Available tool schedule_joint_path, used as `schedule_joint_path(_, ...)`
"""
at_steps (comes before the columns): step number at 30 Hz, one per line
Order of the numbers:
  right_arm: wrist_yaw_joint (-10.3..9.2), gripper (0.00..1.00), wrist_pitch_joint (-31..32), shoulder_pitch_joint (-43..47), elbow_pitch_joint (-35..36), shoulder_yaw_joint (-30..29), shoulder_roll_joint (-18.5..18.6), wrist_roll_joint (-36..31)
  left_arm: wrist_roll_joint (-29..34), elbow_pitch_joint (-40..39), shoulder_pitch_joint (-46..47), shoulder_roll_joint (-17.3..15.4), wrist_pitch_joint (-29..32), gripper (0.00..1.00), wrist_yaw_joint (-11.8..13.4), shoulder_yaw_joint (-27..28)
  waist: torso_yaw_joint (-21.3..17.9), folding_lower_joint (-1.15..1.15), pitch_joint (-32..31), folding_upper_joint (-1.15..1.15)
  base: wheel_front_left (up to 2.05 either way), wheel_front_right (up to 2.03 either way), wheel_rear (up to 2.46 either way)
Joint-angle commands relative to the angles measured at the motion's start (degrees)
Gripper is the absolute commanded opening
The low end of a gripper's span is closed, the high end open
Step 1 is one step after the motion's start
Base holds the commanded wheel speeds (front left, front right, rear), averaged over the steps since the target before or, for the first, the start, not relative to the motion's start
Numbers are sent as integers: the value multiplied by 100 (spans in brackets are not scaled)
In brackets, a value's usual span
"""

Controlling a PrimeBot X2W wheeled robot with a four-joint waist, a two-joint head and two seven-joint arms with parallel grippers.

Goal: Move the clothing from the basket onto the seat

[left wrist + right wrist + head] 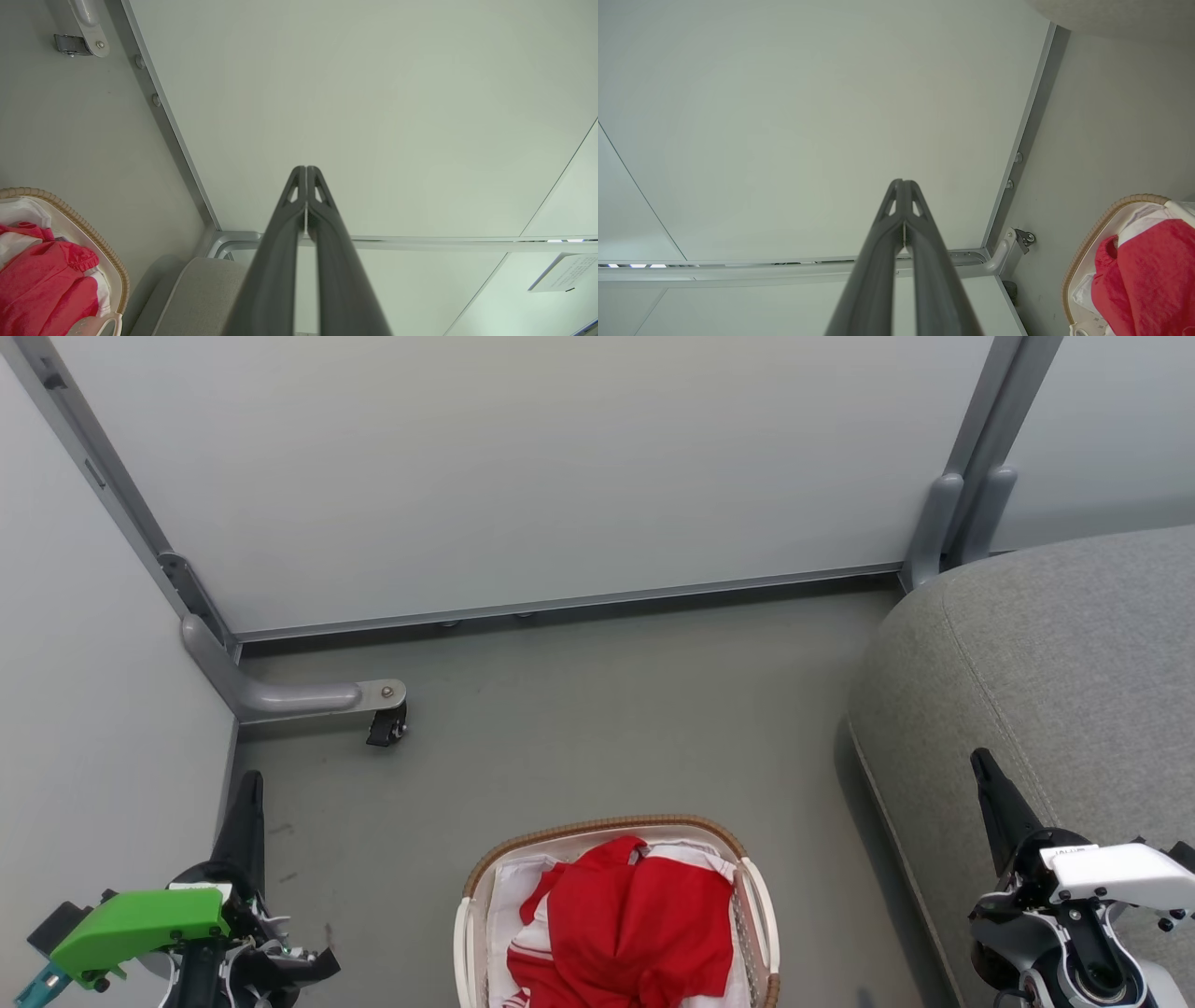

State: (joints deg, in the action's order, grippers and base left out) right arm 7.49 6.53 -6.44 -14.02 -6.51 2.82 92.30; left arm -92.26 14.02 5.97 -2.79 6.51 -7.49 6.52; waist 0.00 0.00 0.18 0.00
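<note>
left pincer, right pincer: both closed, empty | risk: clothing lay between them; a grab could have snagged the lining too

A plain grey floor carries everything. The basket stands on it at the near edge, in the middle. The seat rests on it to the right, near the basket but apart from it. At the far left a grey foot with a black caster sits on the floor, below the pale panels.
</note>
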Motion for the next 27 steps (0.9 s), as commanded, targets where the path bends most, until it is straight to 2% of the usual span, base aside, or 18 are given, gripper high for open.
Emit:
schedule_joint_path(1,0,0,0,92,16,-3,35,-1,-16,-8,83,-45,2,0,-19,0,0,0,0,0,0,0,0)
schedule_joint_path(27,0,0,0,92,16,-3,35,-2,-16,-8,83,-45,2,0,-19,0,0,0,0,0,0,0,0)
